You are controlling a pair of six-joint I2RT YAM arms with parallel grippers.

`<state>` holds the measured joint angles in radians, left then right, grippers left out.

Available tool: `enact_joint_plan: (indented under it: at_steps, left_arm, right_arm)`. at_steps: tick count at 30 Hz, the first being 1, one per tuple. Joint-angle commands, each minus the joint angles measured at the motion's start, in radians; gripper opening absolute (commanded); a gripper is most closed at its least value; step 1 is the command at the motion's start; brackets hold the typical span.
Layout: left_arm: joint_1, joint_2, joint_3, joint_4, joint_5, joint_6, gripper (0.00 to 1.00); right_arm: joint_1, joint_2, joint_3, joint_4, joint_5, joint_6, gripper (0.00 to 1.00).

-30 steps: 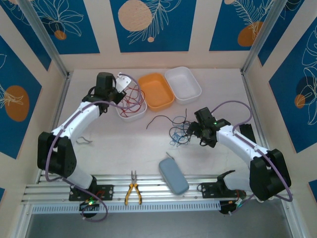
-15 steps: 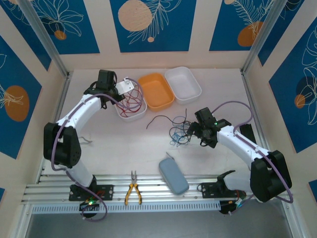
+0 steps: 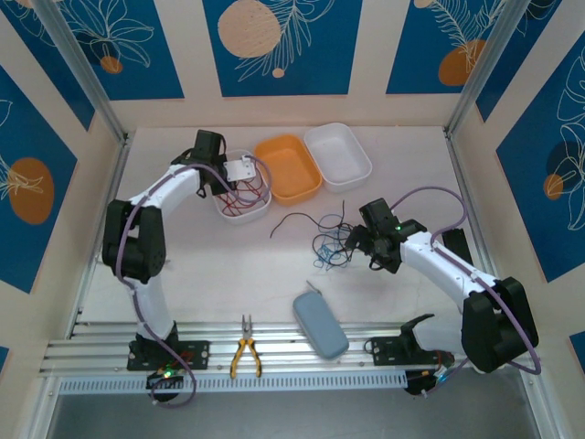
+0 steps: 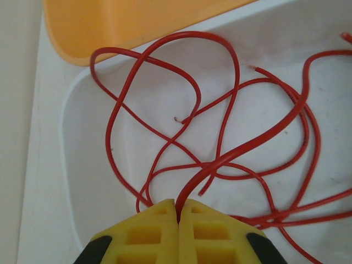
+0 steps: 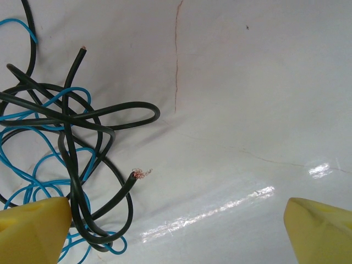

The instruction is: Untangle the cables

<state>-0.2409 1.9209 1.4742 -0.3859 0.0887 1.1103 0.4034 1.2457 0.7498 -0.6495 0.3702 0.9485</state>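
Red cables (image 3: 245,194) lie in loops inside a small white tray (image 3: 239,218). My left gripper (image 3: 239,171) hangs over that tray, shut on one red cable. In the left wrist view the yellow fingertips (image 4: 157,228) press together on the thick red cable (image 4: 220,165) above the tray's floor (image 4: 77,165). A tangle of black and light blue cables (image 3: 331,247) lies mid-table. My right gripper (image 3: 355,240) is just right of it, open. In the right wrist view the black cable (image 5: 82,110) and the blue cable (image 5: 33,181) lie at the left, beside the left fingertip; the gripper (image 5: 176,231) holds nothing.
An orange tray (image 3: 288,166) and a second white tray (image 3: 338,154) stand at the back. A blue-grey case (image 3: 320,325) and yellow-handled pliers (image 3: 244,352) lie near the front rail. A loose black strand (image 3: 292,219) runs left of the tangle.
My left gripper has come down lower over the tray and turned, still holding the red cable. The right arm has stayed put.
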Motion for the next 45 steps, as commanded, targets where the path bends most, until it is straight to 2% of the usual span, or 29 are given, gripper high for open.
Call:
enact_joint_plan:
  at_steps: [1,10,11,12,13,14,19,24,28,30,33,38,43,45]
  left_arm:
    - [0.017,0.044,0.043,0.025,0.064,0.048,0.0]
    - [0.02,0.133,0.1,0.039,0.096,0.028,0.0]
    - [0.019,0.134,0.1,0.038,0.096,0.025,0.05]
    - [0.021,0.133,0.098,0.034,0.095,0.025,0.17]
    - [0.022,0.133,0.099,0.027,0.096,0.026,0.33]
    - [0.022,0.133,0.102,0.016,0.098,0.031,0.39]
    - [0.022,0.11,0.095,0.004,0.134,0.005,0.42]
    - [0.02,0.026,0.082,-0.015,0.208,-0.028,0.76]
    - [0.02,-0.059,0.076,-0.073,0.234,-0.047,0.94]
    - [0.02,-0.108,0.063,-0.094,0.248,-0.054,1.0]
    - [0.02,-0.183,0.031,-0.098,0.26,-0.085,1.0]
    - [0.02,-0.306,-0.029,-0.064,0.281,-0.244,1.0]
    - [0.019,-0.425,-0.096,0.028,0.32,-0.61,1.0]
    - [0.017,-0.469,-0.151,0.102,0.335,-0.796,1.0]
  right_arm:
    - [-0.006,0.004,0.017,-0.03,0.015,0.015,0.99]
    - [0.0,0.036,0.04,-0.032,0.009,0.017,0.99]
    - [0.003,0.036,0.04,-0.03,0.009,0.016,0.99]
    - [0.005,0.035,0.042,-0.03,0.009,0.015,0.99]
    - [0.006,0.035,0.042,-0.03,0.01,0.016,0.99]
    - [0.008,0.034,0.043,-0.029,0.01,0.017,0.99]
    - [0.012,0.034,0.049,-0.025,0.012,0.015,0.99]
    - [0.023,0.026,0.059,-0.035,0.017,0.004,0.99]
    - [0.037,-0.003,0.057,-0.041,0.029,-0.004,0.99]
    - [0.043,-0.023,0.056,-0.041,0.032,-0.011,0.99]
    - [0.051,-0.055,0.054,-0.044,0.028,-0.026,0.99]
    - [0.062,-0.107,0.056,-0.051,0.016,-0.057,0.99]
    - [0.064,-0.145,0.056,-0.049,0.0,-0.092,0.99]
    - [0.064,-0.153,0.059,-0.044,-0.009,-0.117,0.94]
